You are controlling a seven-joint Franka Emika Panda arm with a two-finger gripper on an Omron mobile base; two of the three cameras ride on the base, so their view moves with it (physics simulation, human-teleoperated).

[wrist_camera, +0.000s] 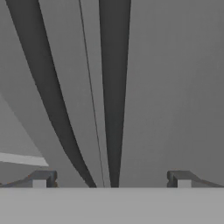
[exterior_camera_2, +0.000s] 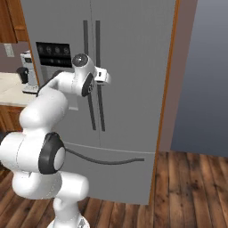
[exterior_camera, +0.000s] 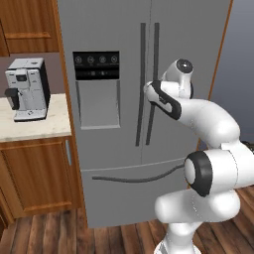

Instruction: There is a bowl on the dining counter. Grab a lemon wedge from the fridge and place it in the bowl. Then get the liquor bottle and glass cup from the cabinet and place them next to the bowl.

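Observation:
The fridge [exterior_camera: 114, 59] stands straight ahead, tall and grey, with both doors shut and a black dispenser panel [exterior_camera: 96, 65] on its left door. Its two dark bar handles [exterior_camera: 149, 74] run down the middle seam. My gripper [exterior_camera: 147, 92] is right at these handles, about halfway up them, also seen from the other side [exterior_camera_2: 107, 76]. In the hand view the gripper [wrist_camera: 111, 179] is open, its fingertips [wrist_camera: 41, 178] spread wide, and the right door's handle [wrist_camera: 113, 87] runs up between them. Nothing is held. The bowl, lemon wedge, liquor bottle and glass cup are out of view.
A grey coffee machine [exterior_camera: 27, 89] stands on a beige counter [exterior_camera: 39, 130] left of the fridge, over wooden base cabinets [exterior_camera: 39, 173]. A wooden wall cabinet [exterior_camera: 25, 25] hangs above. A curved handle [exterior_camera: 134, 177] crosses the freezer drawer. A blue-grey wall [exterior_camera_2: 202, 75] and wood floor [exterior_camera_2: 191, 191] lie right.

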